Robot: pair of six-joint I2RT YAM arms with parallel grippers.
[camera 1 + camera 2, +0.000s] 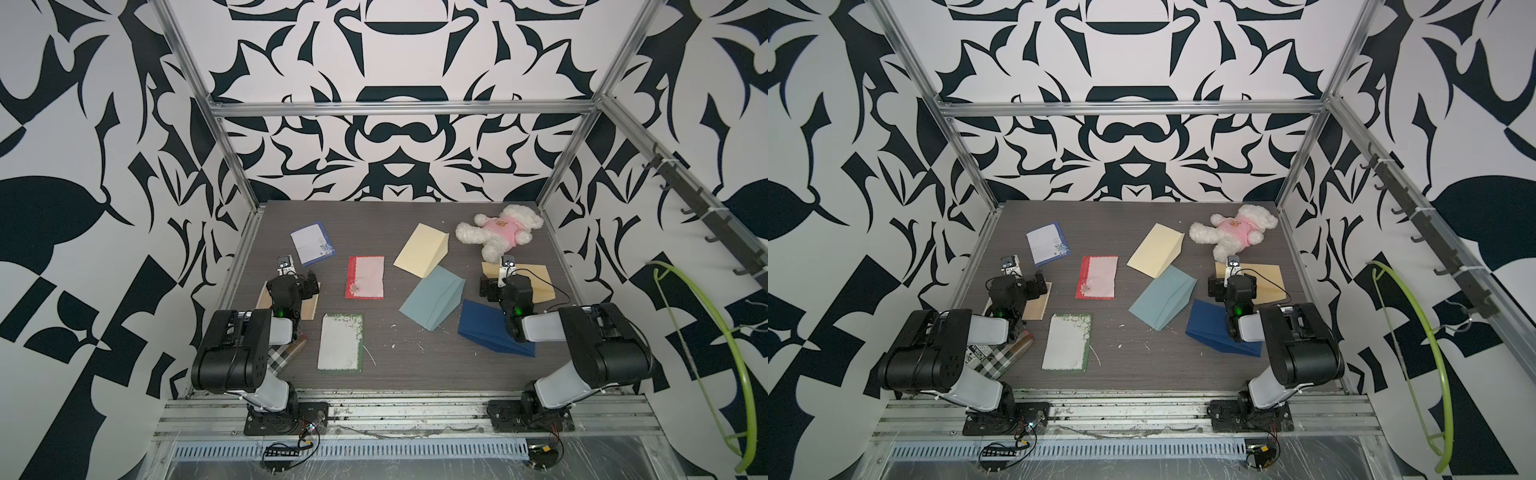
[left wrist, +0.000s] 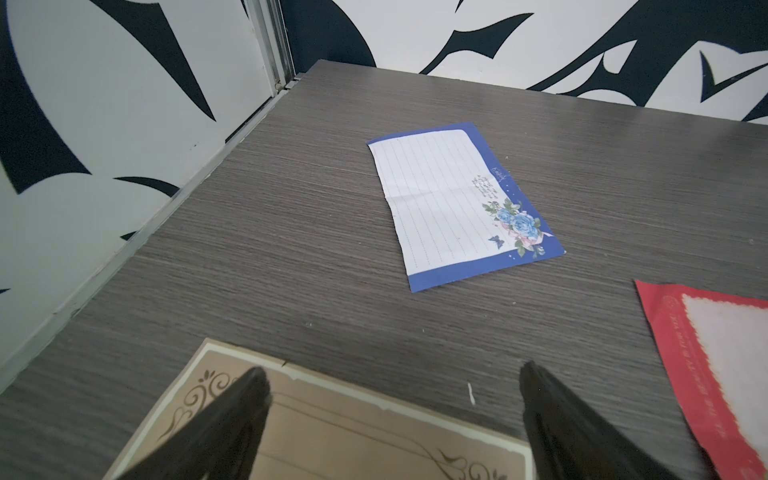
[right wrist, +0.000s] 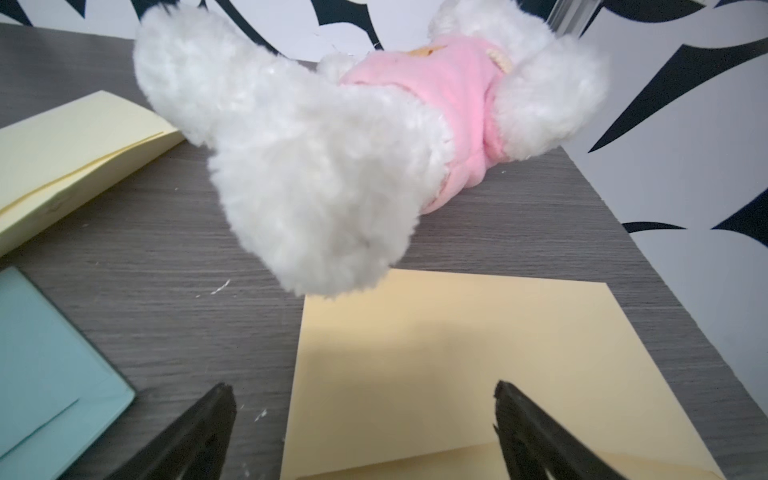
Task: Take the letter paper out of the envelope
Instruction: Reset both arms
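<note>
Left claw [image 2: 392, 370] stands spread wide and empty over the far edge of the brown paper [image 2: 353, 432]. Right claw [image 3: 363, 386] is likewise spread wide and empty. One of its fingers is above the tan envelope [image 3: 457, 340] and the other is past that envelope's side edge, over bare tabletop [image 1: 395, 361].

The tan envelope lies flat near the right wall. Whether it holds a paper cannot be told. The bear [image 3: 332, 166] has one leg at the envelope's far corner.

The cream envelope [image 1: 419, 249], teal envelope [image 1: 432, 299] and navy envelope [image 1: 482, 328] lie in a diagonal row. The cream and teal envelopes meet at a corner.

The blue paper [image 2: 449, 199], red paper [image 1: 365, 276] and green paper [image 1: 340, 343] lie apart on the left half.

Open room is at front centre, between the green paper and the navy envelope, and along the far edge.
</note>
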